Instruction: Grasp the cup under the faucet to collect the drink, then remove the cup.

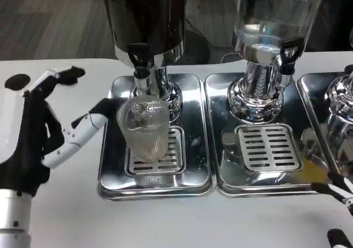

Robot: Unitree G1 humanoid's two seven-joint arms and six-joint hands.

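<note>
Your left robot hand (47, 129) sits on the left of the head view, fingers only slightly spread and holding nothing. One white and black finger reaches toward the ribbed glass cup (144, 128) and ends just at its left side; you cannot tell from this angle whether it touches the glass. The hand looks on its way to the black faucet, which makes sense, because the cup already stands under the spout.

The cup stands upright on the slotted drip grate (168, 154) of the left steel tray (154, 190), directly below the black faucet (140, 60) of the dark dispenser (146, 16). That placement lines the cup up with the spout, so any spill would go through the grate. It looks empty, though the ribbing makes that hard to judge.

Your right robot hand (339, 204) shows only as a few dark fingertips at the lower right edge, near the tray (265, 187) under the clear dispenser (273, 16); its fingers are spread wide. It seems to be waiting out of the way.

By my reading you are now at the faucet step. Bring the left fingers to the black faucet handle above the cup, gently, since ribbed glass on a metal grate can slide or tip if pushed from one side only.
</note>
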